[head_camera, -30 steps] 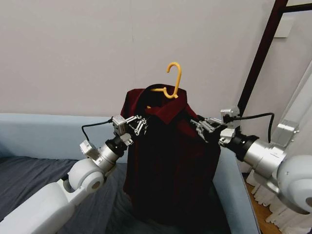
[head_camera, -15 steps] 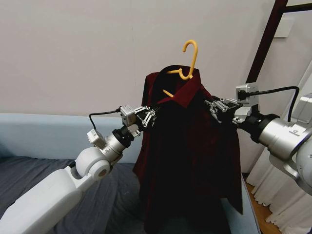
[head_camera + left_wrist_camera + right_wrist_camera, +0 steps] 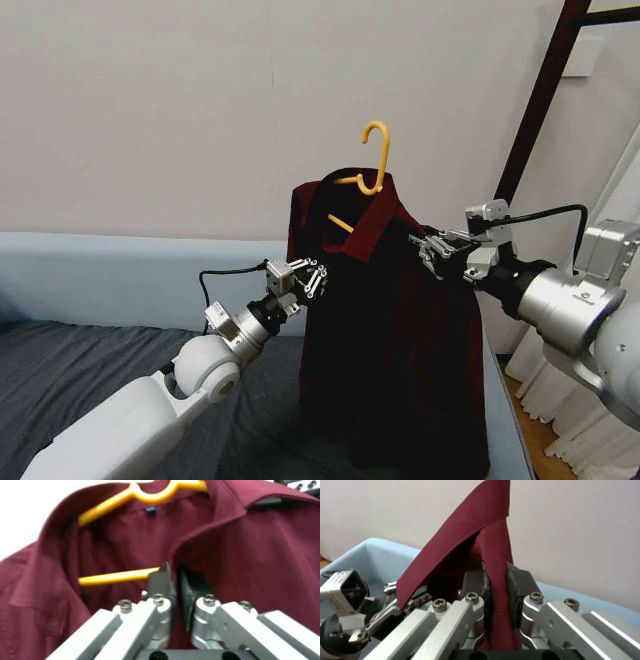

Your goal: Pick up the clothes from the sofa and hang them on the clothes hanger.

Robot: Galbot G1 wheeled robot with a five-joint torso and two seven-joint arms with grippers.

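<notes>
A dark red shirt hangs in the air on a yellow hanger, well above the sofa. My left gripper is at the shirt's left edge, below the shoulder. In the left wrist view its fingers are starting to open at the front fabric, right where the hanger's lower bar ends. My right gripper grips the other shoulder. The right wrist view shows this gripper shut on a fold of the shirt.
The light-blue sofa with its dark grey seat lies below and to the left. A dark slanted rack pole rises at the upper right against the white wall. White fabric hangs at the lower right.
At first both arms carried the shirt up and to the right. In the last half second it sank a little and shifted left, and the left gripper dropped lower.
</notes>
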